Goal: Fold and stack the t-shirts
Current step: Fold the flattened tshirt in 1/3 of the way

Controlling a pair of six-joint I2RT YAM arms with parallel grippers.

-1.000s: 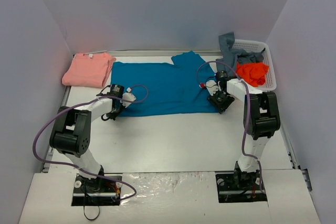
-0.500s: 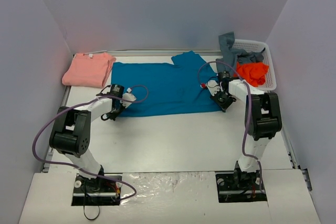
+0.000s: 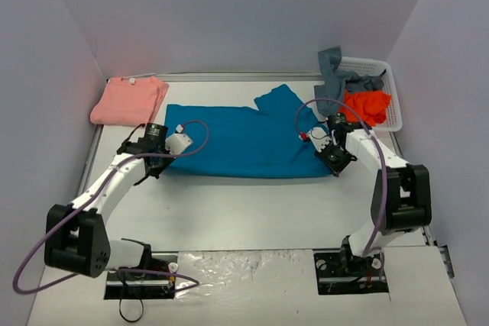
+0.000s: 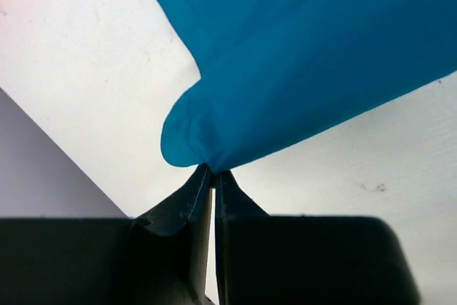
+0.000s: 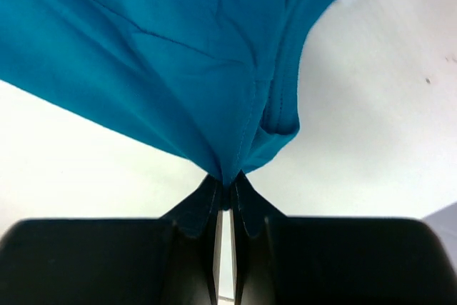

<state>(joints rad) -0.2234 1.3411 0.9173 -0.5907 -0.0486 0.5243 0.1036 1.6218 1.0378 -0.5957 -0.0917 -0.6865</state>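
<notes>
The teal-blue t-shirt (image 3: pixel 237 139) lies spread across the middle of the table. My left gripper (image 3: pixel 159 164) is shut on its near left corner; the left wrist view shows the cloth (image 4: pixel 300 62) pinched at the fingertips (image 4: pixel 201 176). My right gripper (image 3: pixel 334 166) is shut on its near right corner, with the cloth (image 5: pixel 178 69) bunched between its fingertips (image 5: pixel 243 191). A folded salmon-pink t-shirt (image 3: pixel 128 100) lies at the back left. A bright orange t-shirt (image 3: pixel 367 105) and a grey-blue one (image 3: pixel 336 74) sit in the basket.
A white lattice basket (image 3: pixel 386 89) stands at the back right against the wall. Grey walls close in the table on three sides. Purple cables loop off both arms.
Both grippers have pulled the teal-blue shirt's near edge toward me and slightly apart. The whole shirt has slid nearer, away from the back wall.
</notes>
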